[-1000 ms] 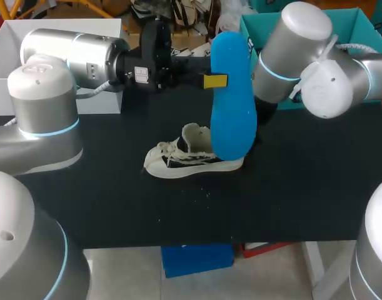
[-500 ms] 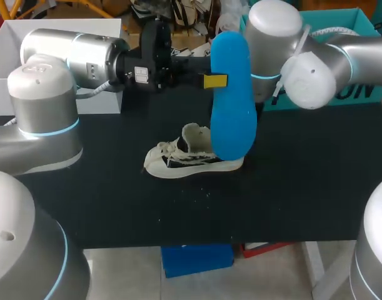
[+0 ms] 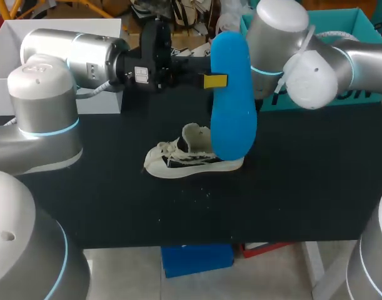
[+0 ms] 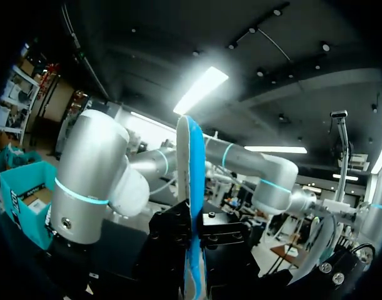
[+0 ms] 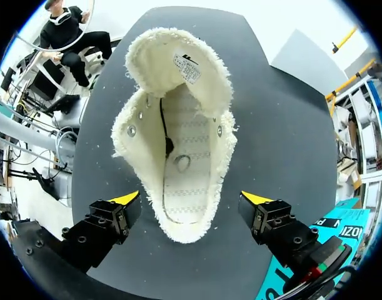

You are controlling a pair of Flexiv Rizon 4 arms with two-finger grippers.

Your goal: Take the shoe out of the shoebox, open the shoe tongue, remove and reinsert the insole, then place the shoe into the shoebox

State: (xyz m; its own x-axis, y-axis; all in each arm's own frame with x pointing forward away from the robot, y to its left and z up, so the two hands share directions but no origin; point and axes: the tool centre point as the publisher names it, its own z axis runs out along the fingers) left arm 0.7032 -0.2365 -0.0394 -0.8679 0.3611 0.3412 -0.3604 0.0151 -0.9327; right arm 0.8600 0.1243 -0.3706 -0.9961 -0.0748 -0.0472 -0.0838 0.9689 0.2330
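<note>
- Table point(image 3: 316, 187): dark top, carrying the shoe near its middle.
- Box point(image 3: 353, 19): teal, at the far right corner, well apart from the shoe and partly behind the right arm.
- Shoe point(image 3: 191, 159): stands on its sole outside the box. The right wrist view looks straight down into it point(image 5: 178, 156): tongue folded forward, fleecy lining showing, bare stitched footbed, so the insole is out.
  - It is probably light, with a soft upper that will give under a pinch and a stiffer rubber sole.
  - The heel sides look the safest place to take hold.
- Insole point(image 3: 231, 100): blue, held upright above the shoe's heel end. It looks thin, light and bendy, so it may buckle if pushed in from the far end; a grip near mid-length seems sensible.
- Left gripper point(image 4: 192, 234): clamped on the insole, seen edge-on between its fingers.
- Right gripper point(image 5: 191, 200): spread wide, a finger either side of the heel, holding nothing.
</note>
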